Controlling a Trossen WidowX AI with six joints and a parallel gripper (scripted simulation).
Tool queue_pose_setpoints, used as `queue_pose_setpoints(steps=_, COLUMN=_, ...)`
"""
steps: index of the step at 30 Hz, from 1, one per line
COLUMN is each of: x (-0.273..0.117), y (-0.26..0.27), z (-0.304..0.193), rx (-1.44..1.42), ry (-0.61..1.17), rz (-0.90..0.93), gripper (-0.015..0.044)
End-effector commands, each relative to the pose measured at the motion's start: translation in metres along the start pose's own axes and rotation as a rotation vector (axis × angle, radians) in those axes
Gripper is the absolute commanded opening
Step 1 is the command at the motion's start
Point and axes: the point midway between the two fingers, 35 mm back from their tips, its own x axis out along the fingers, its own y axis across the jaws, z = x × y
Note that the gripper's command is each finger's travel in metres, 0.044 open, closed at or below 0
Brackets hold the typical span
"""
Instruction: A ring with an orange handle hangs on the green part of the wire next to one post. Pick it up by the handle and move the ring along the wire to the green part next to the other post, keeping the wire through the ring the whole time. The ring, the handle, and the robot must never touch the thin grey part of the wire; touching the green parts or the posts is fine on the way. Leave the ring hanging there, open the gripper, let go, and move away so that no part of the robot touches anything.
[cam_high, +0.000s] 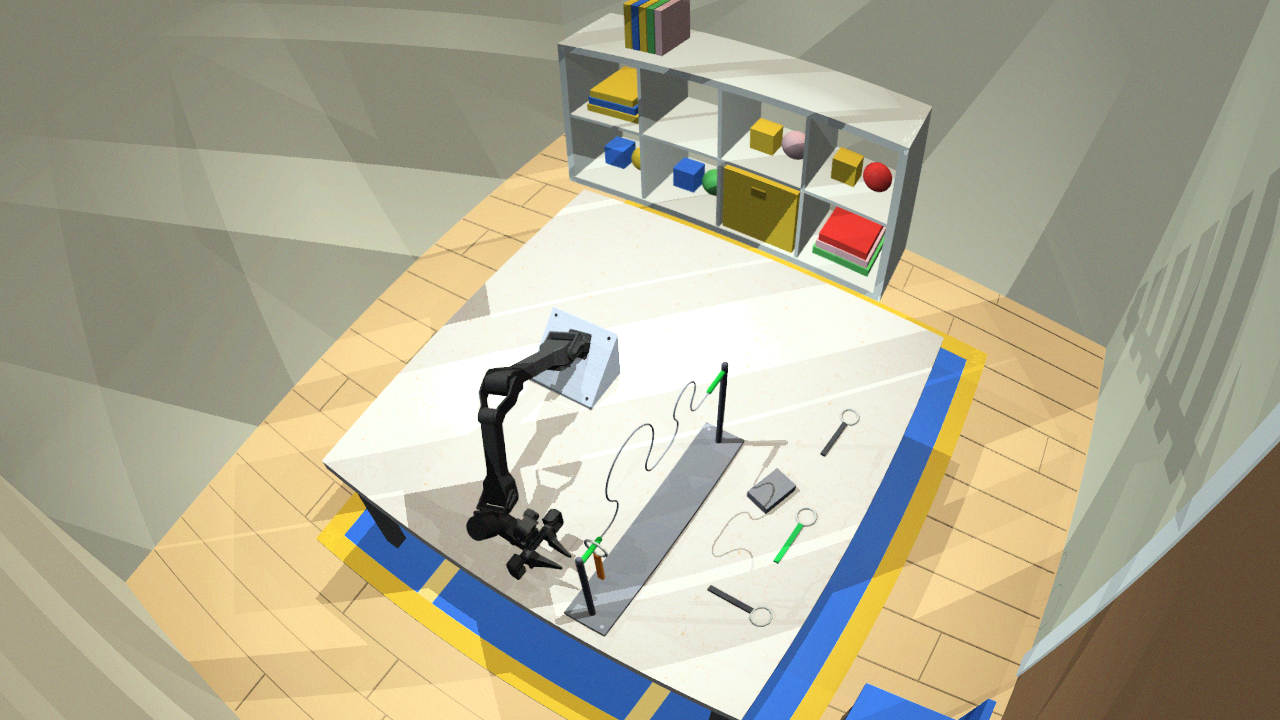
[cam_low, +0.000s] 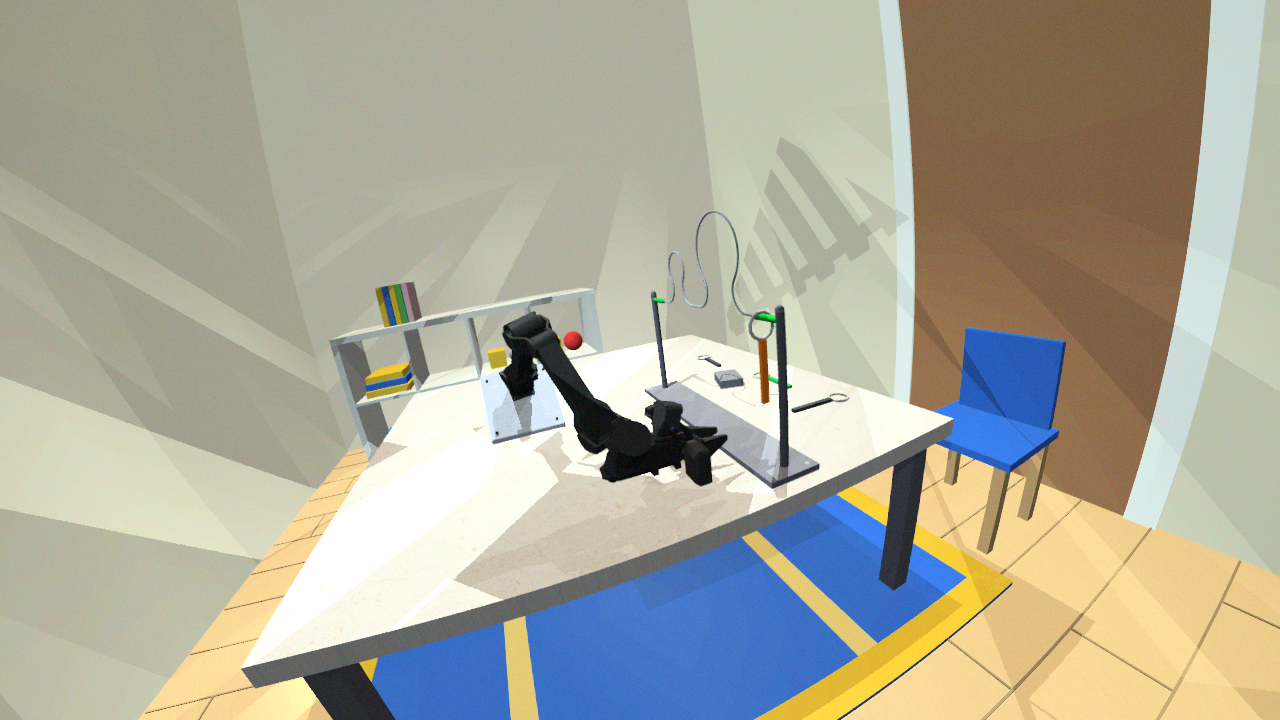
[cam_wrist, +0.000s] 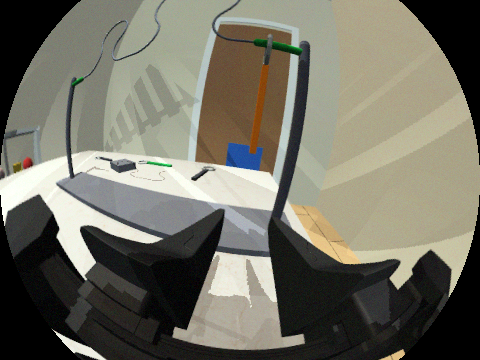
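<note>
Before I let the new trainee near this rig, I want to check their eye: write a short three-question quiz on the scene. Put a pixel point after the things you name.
1. True or false: the orange handle (cam_high: 599, 565) (cam_low: 763, 371) (cam_wrist: 259, 107) is between the fingers of the gripper (cam_high: 563, 557) (cam_low: 721, 449) (cam_wrist: 247, 219).
2. Multiple choice: what color is the chair (cam_high: 895, 705) (cam_low: 1011, 385) (cam_wrist: 236, 155)?
A) red
B) blue
C) yellow
3. Fill in the blank: the ring (cam_high: 586, 542) (cam_low: 750, 331) (cam_wrist: 269, 52) hangs on the ____ part of the wire (cam_high: 606, 488) (cam_low: 697, 246) (cam_wrist: 214, 25).

Key: 1 false; 2 B; 3 green.
</note>
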Motion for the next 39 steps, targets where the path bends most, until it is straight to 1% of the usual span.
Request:
queue_pose_setpoints(steps=1, x=0.013, y=-0.002, z=0.013, rx=-0.015, ry=-0.009, rz=0.004, gripper=0.016)
queue_pose_setpoints(steps=5, x=0.044, y=-0.002, z=0.046, rx=-0.014, ry=-0.011, rz=0.002, gripper=0.016)
queue_pose_setpoints(steps=7, x=0.048, y=-0.001, z=0.052, rx=-0.013, ry=-0.011, rz=0.002, gripper=0.016)
queue_pose_setpoints(steps=16, x=0.051, y=-0.002, z=0.052, rx=-0.013, ry=-0.012, rz=0.002, gripper=0.016)
queue_pose_setpoints(steps=39, x=0.086, y=-0.004, z=0.052, rx=-0.013, ry=-0.014, rz=0.0, gripper=0.016)
